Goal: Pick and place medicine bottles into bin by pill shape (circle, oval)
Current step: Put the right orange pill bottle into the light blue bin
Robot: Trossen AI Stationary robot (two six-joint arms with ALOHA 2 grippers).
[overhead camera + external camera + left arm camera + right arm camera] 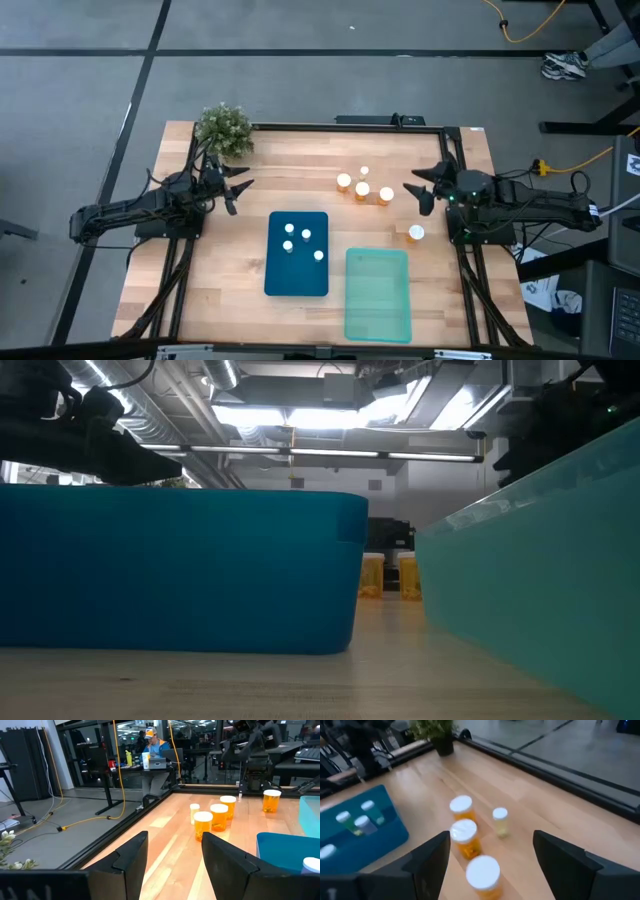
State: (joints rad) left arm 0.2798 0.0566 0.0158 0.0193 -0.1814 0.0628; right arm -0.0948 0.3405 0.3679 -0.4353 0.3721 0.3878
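Three orange bottles with white caps (362, 189) and one small pale bottle (364, 172) stand upright in a cluster on the wooden table, right of centre. Another orange bottle (416, 233) stands alone nearer the right edge. Several small white-capped bottles (289, 229) stand inside the dark blue bin (275, 280). My left gripper (236, 188) is open and empty, left of the blue bin's far end. My right gripper (418, 190) is open and empty, just right of the cluster. In the right wrist view its fingers point at the cluster (464, 836).
A pale teal bin (377, 300) lies at the near edge, right of the blue bin. A small green potted plant (223, 128) stands at the far left corner. A dark frame rail (340, 127) runs along the table's far edge. A person sits at a desk beyond (152, 742).
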